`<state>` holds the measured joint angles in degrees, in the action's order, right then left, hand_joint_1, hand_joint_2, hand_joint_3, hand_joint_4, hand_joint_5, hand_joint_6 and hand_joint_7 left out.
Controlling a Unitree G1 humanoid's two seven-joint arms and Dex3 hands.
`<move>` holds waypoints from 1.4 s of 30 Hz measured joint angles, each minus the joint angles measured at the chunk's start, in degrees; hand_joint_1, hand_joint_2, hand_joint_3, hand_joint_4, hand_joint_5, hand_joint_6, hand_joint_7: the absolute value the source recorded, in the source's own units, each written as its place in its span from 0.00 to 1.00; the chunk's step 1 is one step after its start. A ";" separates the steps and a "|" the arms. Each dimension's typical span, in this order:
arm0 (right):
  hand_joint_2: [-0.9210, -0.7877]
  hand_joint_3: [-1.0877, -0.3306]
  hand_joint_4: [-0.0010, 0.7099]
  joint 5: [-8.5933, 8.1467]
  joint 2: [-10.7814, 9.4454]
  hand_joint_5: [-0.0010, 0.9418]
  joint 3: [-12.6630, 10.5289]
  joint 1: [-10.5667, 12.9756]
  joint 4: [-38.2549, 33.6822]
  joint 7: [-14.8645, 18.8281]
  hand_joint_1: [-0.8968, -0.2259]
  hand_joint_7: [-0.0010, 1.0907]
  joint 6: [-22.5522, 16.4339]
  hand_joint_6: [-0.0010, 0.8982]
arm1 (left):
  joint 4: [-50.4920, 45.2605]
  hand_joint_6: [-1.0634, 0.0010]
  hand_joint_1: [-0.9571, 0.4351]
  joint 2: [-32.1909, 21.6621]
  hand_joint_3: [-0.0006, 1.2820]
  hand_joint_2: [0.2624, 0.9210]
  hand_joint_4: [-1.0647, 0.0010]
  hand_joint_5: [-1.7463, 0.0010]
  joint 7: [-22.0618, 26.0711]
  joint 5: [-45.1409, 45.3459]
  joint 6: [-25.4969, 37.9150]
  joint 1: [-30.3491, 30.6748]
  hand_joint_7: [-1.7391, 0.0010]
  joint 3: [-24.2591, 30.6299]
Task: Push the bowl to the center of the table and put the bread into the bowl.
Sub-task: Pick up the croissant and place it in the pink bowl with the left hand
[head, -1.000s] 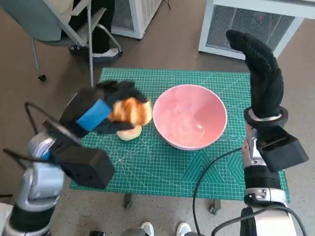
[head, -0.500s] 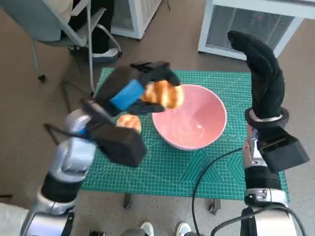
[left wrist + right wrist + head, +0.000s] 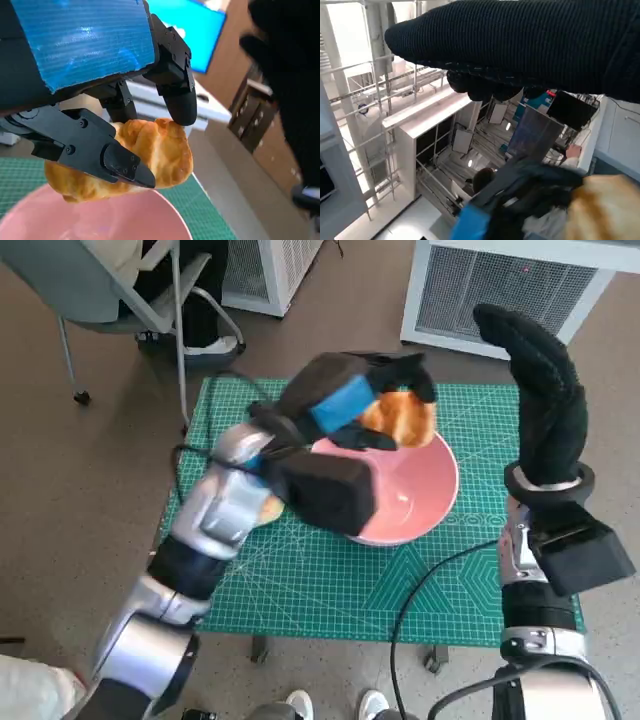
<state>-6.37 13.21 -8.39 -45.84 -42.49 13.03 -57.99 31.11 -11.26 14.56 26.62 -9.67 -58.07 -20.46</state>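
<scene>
Black fingers (image 3: 177,97) of the left hand (image 3: 352,402) gripped the bread (image 3: 400,418) from both sides, holding it above the far rim of the pink bowl (image 3: 420,495). That bowl sat mid-table on the green mat (image 3: 330,575). Right hand (image 3: 540,405) stood raised at the right, holding nothing; its fingers pointed upward.

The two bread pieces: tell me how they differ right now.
The held bread is gripped by the left robot hand in the air above the pink bowl; the other bread lies on the green mat beside the bowl. The held bread shows nearly whole; the other bread is mostly hidden behind the left forearm. Both look golden-brown, and neither is in the bowl yet.
</scene>
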 measured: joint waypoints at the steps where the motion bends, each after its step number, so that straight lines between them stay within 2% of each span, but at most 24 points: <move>1: 0.00 0.40 0.42 -0.01 0.05 0.00 -0.04 0.14 0.17 -0.02 0.37 0.54 0.03 0.06 | 1.38 0.41 0.69 0.39 0.03 1.00 0.28 0.36 -0.16 0.14 -0.31 -0.44 0.35 -0.23; 7: 0.00 0.40 0.42 -0.02 0.10 0.00 -0.25 0.95 1.33 -0.41 0.38 0.54 0.49 0.06 | 7.97 0.42 0.69 1.91 0.04 1.00 0.30 0.37 -0.32 0.54 -1.39 -2.41 0.32 -1.58; 11: 0.00 0.41 0.42 -0.09 0.11 0.00 -0.33 1.54 2.08 -0.49 0.38 0.54 0.78 0.06 | 11.79 0.61 0.69 2.41 0.17 1.00 0.48 0.27 1.51 0.33 -2.42 -3.79 0.19 -2.05; 12: 0.00 0.41 0.42 -0.10 0.10 0.00 -0.34 1.65 2.18 -0.49 0.38 0.54 0.84 0.06 | 12.70 0.65 0.67 2.48 0.17 0.98 0.54 0.35 2.29 0.23 -2.67 -4.15 0.27 -2.18; 14: 0.00 0.41 0.42 -0.12 0.10 0.00 -0.36 1.91 2.42 -0.52 0.38 0.54 0.95 0.06 | 14.35 0.66 0.61 2.59 0.10 0.98 0.61 0.69 4.60 -0.22 -3.17 -4.79 0.60 -2.33; 15: 0.00 0.41 0.42 -0.14 0.10 0.00 -0.39 2.01 2.52 -0.53 0.38 0.54 0.95 0.06 | 15.08 0.67 0.58 2.63 0.07 0.99 0.67 0.80 5.83 -0.51 -3.36 -5.09 0.71 -2.37; 18: 0.00 0.41 0.42 -0.17 0.10 0.00 -0.48 2.11 2.75 -0.57 0.38 0.54 0.95 0.07 | 17.22 0.67 0.54 2.61 0.03 1.00 0.74 0.94 10.10 -0.78 -3.57 -6.11 0.85 -2.67; 20: 0.00 0.41 0.42 -0.17 0.10 0.00 -0.53 2.11 2.85 -0.61 0.38 0.54 0.96 0.06 | 17.87 0.69 0.51 2.57 0.02 1.00 0.79 0.97 11.63 -0.79 -3.60 -6.41 0.89 -2.72; 24: 0.00 0.41 0.42 -0.16 0.08 0.00 -0.60 2.11 3.07 -0.85 0.38 0.53 0.99 0.06 | 17.68 0.70 0.47 2.04 0.01 1.00 0.82 0.99 13.93 -0.75 -3.76 -6.62 0.93 -2.79; 32: 0.00 0.41 0.42 -0.14 0.02 0.00 -0.64 2.13 3.11 -1.24 0.38 0.53 1.02 0.06 | 12.81 0.71 0.43 -1.91 0.01 1.00 0.83 1.00 14.26 -1.76 -6.42 -5.76 0.95 -1.25; 42: 0.00 0.42 0.42 -0.18 -0.05 0.00 -0.62 2.11 2.97 -1.50 0.38 0.53 0.99 0.07 | 3.67 0.70 0.47 -8.79 0.00 0.98 0.83 1.00 16.99 -5.24 -5.99 -1.63 0.96 3.19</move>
<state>-6.54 13.16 -9.01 -43.72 -39.52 11.53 -57.00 34.79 -20.04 31.55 21.38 -15.66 -59.71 -17.27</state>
